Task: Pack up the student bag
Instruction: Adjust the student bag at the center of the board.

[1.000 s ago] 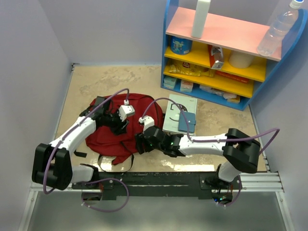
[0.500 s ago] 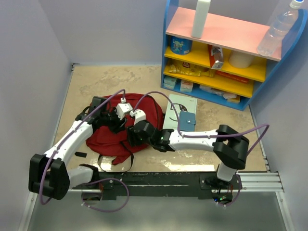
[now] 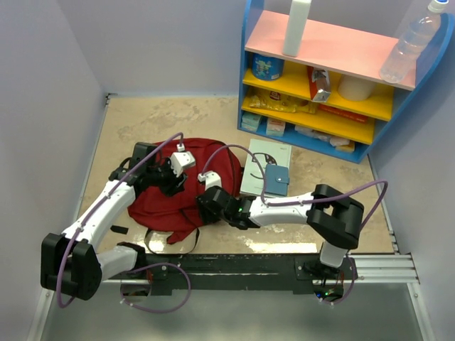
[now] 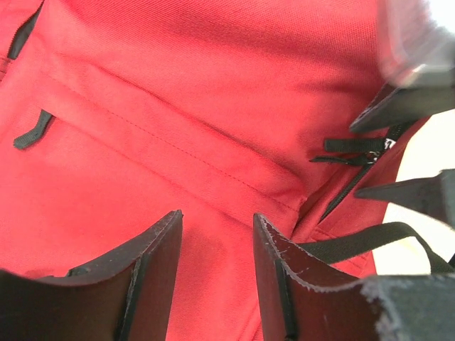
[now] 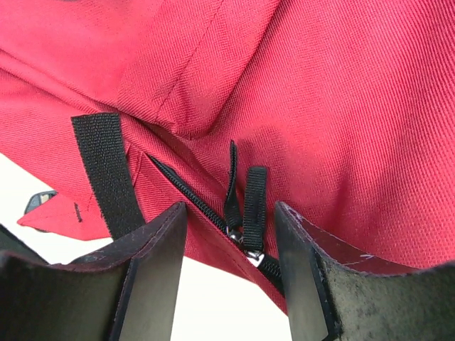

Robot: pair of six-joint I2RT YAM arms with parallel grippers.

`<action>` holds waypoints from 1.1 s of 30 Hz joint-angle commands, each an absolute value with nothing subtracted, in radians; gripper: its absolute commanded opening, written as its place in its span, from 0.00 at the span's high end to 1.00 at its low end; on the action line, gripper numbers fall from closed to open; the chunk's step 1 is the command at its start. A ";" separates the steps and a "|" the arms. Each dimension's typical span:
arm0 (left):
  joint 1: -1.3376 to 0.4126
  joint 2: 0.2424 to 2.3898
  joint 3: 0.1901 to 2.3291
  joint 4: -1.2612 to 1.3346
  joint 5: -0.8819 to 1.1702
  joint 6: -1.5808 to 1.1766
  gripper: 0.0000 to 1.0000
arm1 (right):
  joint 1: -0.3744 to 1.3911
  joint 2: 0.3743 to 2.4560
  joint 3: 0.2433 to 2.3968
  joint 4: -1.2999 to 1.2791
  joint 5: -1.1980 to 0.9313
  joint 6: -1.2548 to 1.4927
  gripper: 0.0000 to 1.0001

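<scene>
Straddling two black zipper pulls (image 5: 245, 206) on the near right edge of the student bag (image 3: 160, 209), the right gripper (image 5: 229, 207) stands half open, with nothing held. A black strap (image 5: 106, 170) crosses the same edge beside the pulls. The dark red bag lies flat on the beige table (image 3: 142, 121), just beyond the arm bases. Its long axis seems to run from near left to far right. Over the bag's far middle, the left gripper (image 4: 215, 220) has its jaws narrowly apart, red fabric showing between them unpinched. Right of the bag lies a pale book (image 3: 257, 165) with a blue booklet (image 3: 277, 181) on it. Beyond them, far right of the bag, the blue shelf unit (image 3: 246, 64) holds packets whose labels are too small to read.
</scene>
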State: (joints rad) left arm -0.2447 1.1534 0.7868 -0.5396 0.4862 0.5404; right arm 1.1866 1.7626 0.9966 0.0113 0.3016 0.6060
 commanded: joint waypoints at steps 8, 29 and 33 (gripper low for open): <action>-0.245 1.141 0.773 -0.520 0.491 0.535 0.51 | 1.163 1.703 0.890 0.202 0.138 0.652 0.58; -0.245 1.138 0.759 -0.528 0.495 0.557 0.52 | 1.081 1.715 0.853 0.322 0.034 0.729 0.76; -0.245 1.137 0.761 -0.532 0.491 0.563 0.52 | 1.078 1.735 0.865 0.318 0.029 0.729 0.83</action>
State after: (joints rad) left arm -0.2447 1.1530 0.7570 -0.5404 0.4847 0.5430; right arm 1.0840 1.7157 0.8585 0.2798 0.0456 0.7174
